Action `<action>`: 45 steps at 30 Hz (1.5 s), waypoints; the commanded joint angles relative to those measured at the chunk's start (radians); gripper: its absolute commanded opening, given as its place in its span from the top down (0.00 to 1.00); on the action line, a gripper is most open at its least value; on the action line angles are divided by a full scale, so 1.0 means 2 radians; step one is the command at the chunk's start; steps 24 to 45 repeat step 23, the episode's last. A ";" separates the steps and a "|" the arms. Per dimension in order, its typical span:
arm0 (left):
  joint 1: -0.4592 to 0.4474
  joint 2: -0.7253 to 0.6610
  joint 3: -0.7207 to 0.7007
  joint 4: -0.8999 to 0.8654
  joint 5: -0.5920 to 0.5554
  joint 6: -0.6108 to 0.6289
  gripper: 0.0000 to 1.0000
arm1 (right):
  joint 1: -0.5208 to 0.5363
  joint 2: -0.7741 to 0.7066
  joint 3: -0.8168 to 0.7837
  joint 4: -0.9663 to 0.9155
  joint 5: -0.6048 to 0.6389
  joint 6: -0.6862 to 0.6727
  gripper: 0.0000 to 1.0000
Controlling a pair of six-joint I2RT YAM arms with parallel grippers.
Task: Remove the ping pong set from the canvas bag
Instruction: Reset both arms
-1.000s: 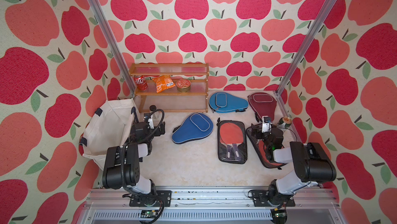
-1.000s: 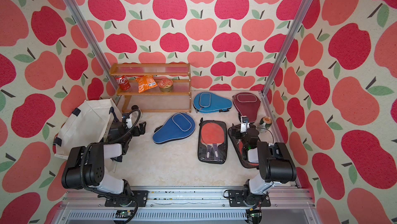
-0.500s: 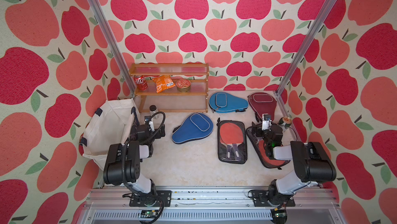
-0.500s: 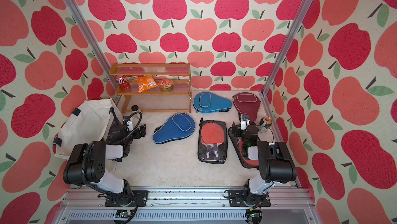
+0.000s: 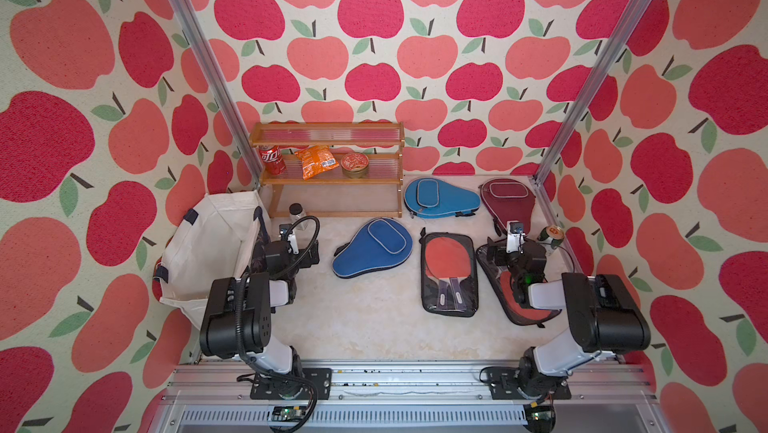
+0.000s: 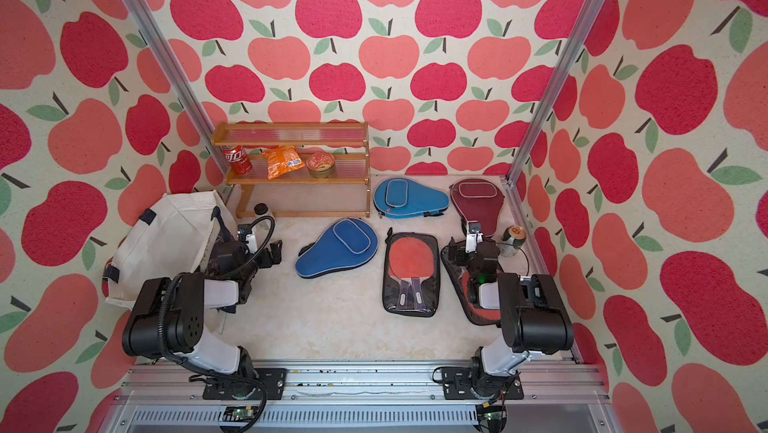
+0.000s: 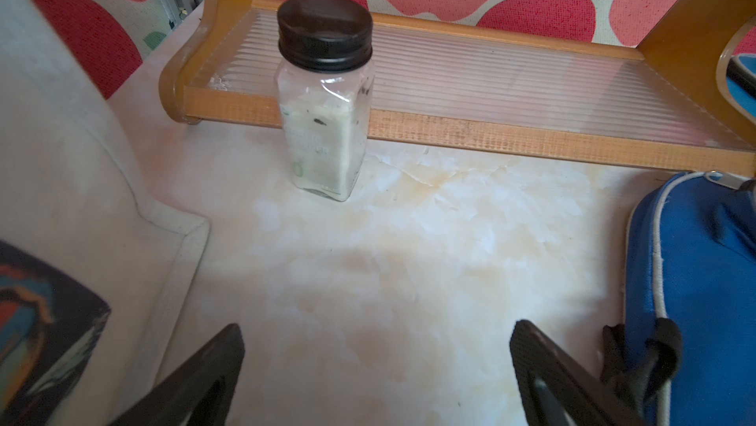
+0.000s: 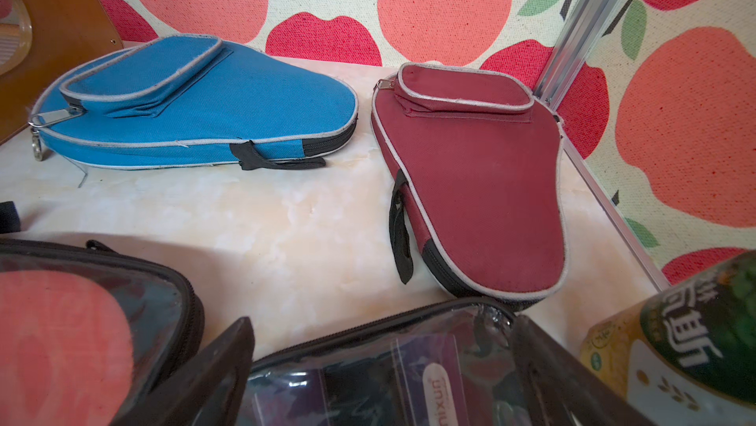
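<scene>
Blue case [image 5: 372, 250], four more out on worktop. Canvas bag [image 5: 203, 244], left edge — dark patterned item [image 7: 41, 321] at mouth, maybe one left. Left gripper [image 7: 376, 342], right gripper [image 8: 384, 330] — apart, empty.

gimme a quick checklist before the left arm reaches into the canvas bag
1. left tool open and empty: ok.
2. right tool open, holding nothing: ok; it hangs over a clear paddle case.
3. canvas bag within the left arm's reach: ok, right beside the tool.
4. A set left in the bag: cannot tell; only a dark patterned item shows at its edge.
5. spice jar clear of the path: ok, upright by the shelf, apart from the tool.
</scene>
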 commanded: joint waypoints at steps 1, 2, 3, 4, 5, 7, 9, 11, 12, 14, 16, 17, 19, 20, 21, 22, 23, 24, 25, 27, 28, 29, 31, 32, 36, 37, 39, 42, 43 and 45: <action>-0.003 0.000 0.005 0.012 -0.005 0.004 0.01 | 0.003 0.001 0.006 -0.004 0.003 0.001 0.01; -0.002 0.000 0.005 0.012 -0.005 0.004 0.01 | 0.003 0.002 0.006 -0.004 0.003 0.001 0.01; -0.003 -0.001 0.005 0.012 -0.005 0.004 0.01 | 0.003 0.001 0.006 -0.004 0.003 0.001 0.01; -0.003 0.000 0.005 0.012 -0.005 0.004 0.00 | 0.003 0.002 0.006 -0.004 0.003 0.002 0.01; -0.002 0.000 0.005 0.012 -0.005 0.004 0.01 | 0.003 0.002 0.006 -0.004 0.003 0.002 0.01; -0.003 0.000 0.005 0.012 -0.005 0.004 0.01 | 0.003 0.002 0.005 -0.005 0.003 0.001 0.01; -0.003 -0.001 0.005 0.012 -0.005 0.004 0.01 | 0.003 0.001 0.006 -0.004 0.003 0.002 0.01; -0.003 -0.001 0.005 0.011 -0.006 0.004 0.01 | 0.003 0.001 0.006 -0.005 0.003 0.001 0.01; -0.003 0.000 0.005 0.012 -0.006 0.004 0.00 | 0.003 0.002 0.005 -0.005 0.003 0.001 0.01; -0.003 0.000 0.006 0.012 -0.005 0.004 0.01 | 0.004 0.003 0.009 -0.009 0.004 0.000 0.01; -0.003 0.000 0.006 0.011 -0.005 0.004 0.00 | 0.003 0.004 0.013 -0.015 0.002 0.001 0.01; -0.003 0.000 0.006 0.011 -0.005 0.003 0.00 | 0.003 0.004 0.013 -0.016 0.002 0.001 0.01; -0.003 0.001 0.007 0.009 -0.013 0.000 0.01 | 0.002 0.003 0.012 -0.015 0.001 0.001 0.01; -0.003 0.001 0.007 0.009 -0.014 0.000 0.00 | 0.002 0.003 0.011 -0.014 0.000 0.002 0.01; -0.003 0.001 0.007 0.009 -0.015 0.000 0.00 | 0.002 0.002 0.010 -0.012 0.000 0.002 0.01; -0.004 0.000 0.007 0.009 -0.015 0.000 0.00 | 0.001 0.002 0.008 -0.011 -0.001 0.003 0.01; -0.004 0.001 0.007 0.009 -0.015 0.001 0.00 | 0.001 0.002 0.007 -0.008 0.000 0.003 0.01; -0.004 0.001 0.007 0.009 -0.015 0.001 0.00 | 0.001 0.002 0.007 -0.008 0.000 0.003 0.01; -0.004 0.001 0.007 0.009 -0.015 0.001 0.00 | 0.001 0.002 0.007 -0.008 0.000 0.003 0.01; -0.004 0.001 0.007 0.009 -0.015 0.001 0.00 | 0.001 0.002 0.007 -0.008 0.000 0.003 0.01; -0.004 0.001 0.007 0.009 -0.015 0.001 0.00 | 0.001 0.002 0.007 -0.008 0.000 0.003 0.01; -0.004 0.001 0.007 0.009 -0.015 0.001 0.00 | 0.001 0.002 0.007 -0.008 0.000 0.003 0.01; -0.004 0.001 0.007 0.009 -0.015 0.001 0.00 | 0.001 0.002 0.007 -0.008 0.000 0.003 0.01; -0.004 0.001 0.007 0.009 -0.015 0.001 0.00 | 0.001 0.002 0.007 -0.008 0.000 0.003 0.01; -0.004 0.001 0.007 0.009 -0.015 0.001 0.00 | 0.001 0.002 0.007 -0.008 0.000 0.003 0.01; -0.004 0.001 0.007 0.009 -0.015 0.001 0.00 | 0.001 0.002 0.007 -0.008 0.000 0.003 0.01; -0.004 0.001 0.007 0.009 -0.015 0.001 0.00 | 0.001 0.002 0.007 -0.008 0.000 0.003 0.01; -0.004 0.001 0.007 0.009 -0.015 0.001 0.00 | 0.001 0.002 0.007 -0.008 0.000 0.003 0.01; -0.004 0.001 0.007 0.009 -0.015 0.001 0.00 | 0.001 0.002 0.007 -0.008 0.000 0.003 0.01; -0.004 0.001 0.007 0.009 -0.015 0.001 0.00 | 0.001 0.002 0.007 -0.008 0.000 0.003 0.01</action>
